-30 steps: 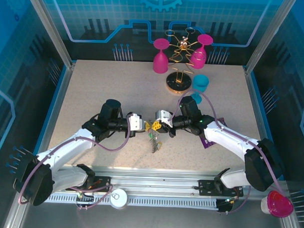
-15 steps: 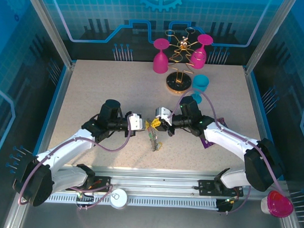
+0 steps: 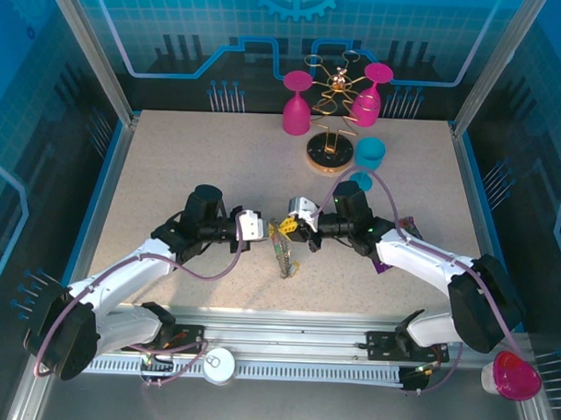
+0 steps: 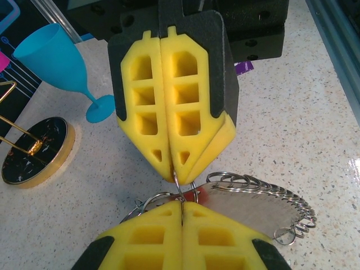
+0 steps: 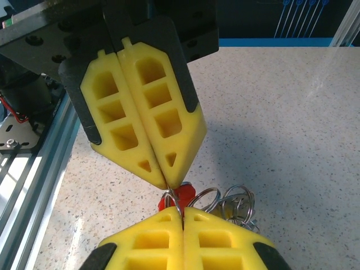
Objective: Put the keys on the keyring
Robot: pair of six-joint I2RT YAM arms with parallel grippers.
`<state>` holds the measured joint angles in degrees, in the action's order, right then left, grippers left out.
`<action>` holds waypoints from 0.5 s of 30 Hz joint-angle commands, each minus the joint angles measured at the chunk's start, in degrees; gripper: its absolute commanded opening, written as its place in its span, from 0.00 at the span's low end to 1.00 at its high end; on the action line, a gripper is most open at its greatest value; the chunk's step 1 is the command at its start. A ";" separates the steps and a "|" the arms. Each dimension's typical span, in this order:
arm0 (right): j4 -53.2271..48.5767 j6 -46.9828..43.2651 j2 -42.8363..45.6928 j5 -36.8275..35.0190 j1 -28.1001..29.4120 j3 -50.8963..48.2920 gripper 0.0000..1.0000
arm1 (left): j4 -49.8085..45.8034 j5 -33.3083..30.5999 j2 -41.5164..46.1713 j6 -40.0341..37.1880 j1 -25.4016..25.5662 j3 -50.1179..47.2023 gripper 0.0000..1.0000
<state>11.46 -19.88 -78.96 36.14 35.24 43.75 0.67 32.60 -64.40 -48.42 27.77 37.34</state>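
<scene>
Mid-table: you have both arms folded in from the near corners, wrists raised, noses meeting tip to tip.

- Left arm (image 3: 159, 247): the forearm runs far and right, and the wrist is raised above the table (image 3: 171, 169). The left gripper (image 3: 271, 231) points right.
- Right arm (image 3: 417, 256): the forearm comes in from the right with its cable arched over it. The right gripper (image 3: 290, 233) points left.
- Pincers: both sets of yellow pads are pressed fully together. Each nips the same thin wire loop (image 4: 178, 187), which bridges the small gap between the two noses. You cannot tell whether that loop is the keyring's own wire.
- Keyring (image 4: 256, 188): it sits just below and near of the pinch, a grey loop edged with silvery coils, hanging above the tabletop.
- Keys: a red head (image 5: 181, 195) sits right under the pinch. The others are too tangled to separate.
</scene>
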 commanded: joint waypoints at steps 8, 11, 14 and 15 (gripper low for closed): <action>8.12 3.68 2.18 -2.66 0.05 -0.53 0.00 | -1.89 1.61 -0.14 -1.23 0.74 -0.78 0.00; 10.45 5.03 2.48 -3.37 0.00 -1.37 0.00 | -1.85 1.31 -0.28 -1.16 0.75 -0.78 0.00; 13.11 6.83 2.38 -4.02 0.08 -2.45 0.00 | -1.45 0.98 -0.31 -1.04 0.79 -0.90 0.00; 14.07 7.52 2.26 -4.12 0.09 -2.81 0.00 | -1.33 0.95 -0.29 -1.06 0.79 -0.95 0.00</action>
<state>16.93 -15.22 -78.35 34.44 35.24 41.39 0.78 31.73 -64.40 -48.42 27.77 37.34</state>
